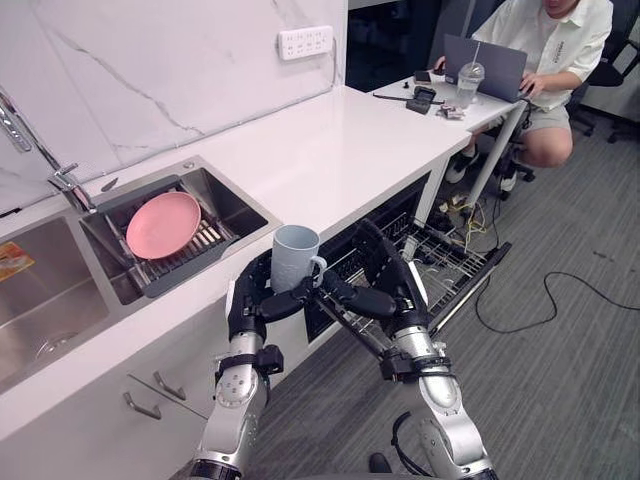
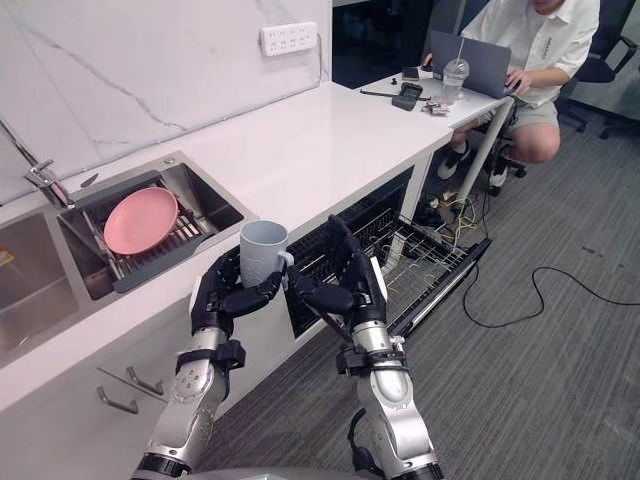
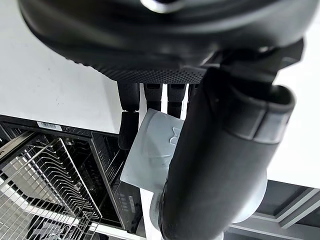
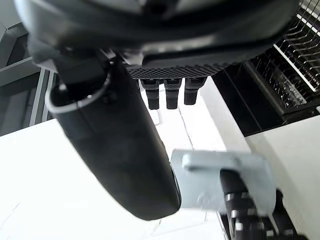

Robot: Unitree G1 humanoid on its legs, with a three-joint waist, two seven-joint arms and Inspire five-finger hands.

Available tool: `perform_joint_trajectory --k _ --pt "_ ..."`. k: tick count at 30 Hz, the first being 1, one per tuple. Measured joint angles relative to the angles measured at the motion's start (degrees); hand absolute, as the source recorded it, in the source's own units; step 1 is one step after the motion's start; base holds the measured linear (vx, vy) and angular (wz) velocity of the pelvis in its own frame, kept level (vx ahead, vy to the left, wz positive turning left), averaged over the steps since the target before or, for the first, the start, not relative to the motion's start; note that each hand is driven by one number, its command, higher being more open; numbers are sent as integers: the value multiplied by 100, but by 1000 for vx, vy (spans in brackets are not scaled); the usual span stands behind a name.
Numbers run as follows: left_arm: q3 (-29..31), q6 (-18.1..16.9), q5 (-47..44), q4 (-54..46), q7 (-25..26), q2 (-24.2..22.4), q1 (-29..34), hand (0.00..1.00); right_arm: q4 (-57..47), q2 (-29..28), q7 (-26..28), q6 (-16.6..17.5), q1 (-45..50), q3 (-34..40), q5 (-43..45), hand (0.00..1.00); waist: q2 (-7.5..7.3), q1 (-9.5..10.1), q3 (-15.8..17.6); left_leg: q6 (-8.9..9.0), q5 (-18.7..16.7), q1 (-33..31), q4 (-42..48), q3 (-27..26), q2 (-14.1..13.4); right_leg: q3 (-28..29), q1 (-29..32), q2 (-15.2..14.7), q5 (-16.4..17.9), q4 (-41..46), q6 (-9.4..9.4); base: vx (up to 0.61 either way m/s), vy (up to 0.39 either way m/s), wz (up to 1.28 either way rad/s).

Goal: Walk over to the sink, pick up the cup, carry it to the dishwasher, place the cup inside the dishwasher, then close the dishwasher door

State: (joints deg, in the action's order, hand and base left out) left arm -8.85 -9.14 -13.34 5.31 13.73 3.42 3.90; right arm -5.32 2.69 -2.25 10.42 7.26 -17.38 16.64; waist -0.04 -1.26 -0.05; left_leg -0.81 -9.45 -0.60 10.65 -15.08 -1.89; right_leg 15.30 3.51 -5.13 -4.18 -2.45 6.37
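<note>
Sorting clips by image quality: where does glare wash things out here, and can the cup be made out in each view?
Left eye view: even light, counter bright, cup plain in the left robot hand. Left wrist view: counter washed out white, cup readable. Right wrist view: same white glare, cup pale against it.

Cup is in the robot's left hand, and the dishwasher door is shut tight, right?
Not quite. The cup is in the left hand, but the dishwasher door is not shut. It hangs open, with the rack pulled out over it. The left eye view shows this.
</note>
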Motion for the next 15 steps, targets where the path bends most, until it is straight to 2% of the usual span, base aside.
perform_joint_trajectory --k 5,15 --pt "-79 0 -2 6 -53 -26 -48 30 3 79 0 0 0 -164 -2 90 17 6 -19 -15 11 0 -25 85 4 -112 -61 -15 -4 -49 -6 -3 -29 9" --pt "-771 0 -5 6 -263 112 -40 30 424 180 -63 -1 -219 -207 -5 90 11 -47 -54 -58 171 -71 -139 338 87 -392 -78 -115 -2 -115 -6 -24 -30 14"
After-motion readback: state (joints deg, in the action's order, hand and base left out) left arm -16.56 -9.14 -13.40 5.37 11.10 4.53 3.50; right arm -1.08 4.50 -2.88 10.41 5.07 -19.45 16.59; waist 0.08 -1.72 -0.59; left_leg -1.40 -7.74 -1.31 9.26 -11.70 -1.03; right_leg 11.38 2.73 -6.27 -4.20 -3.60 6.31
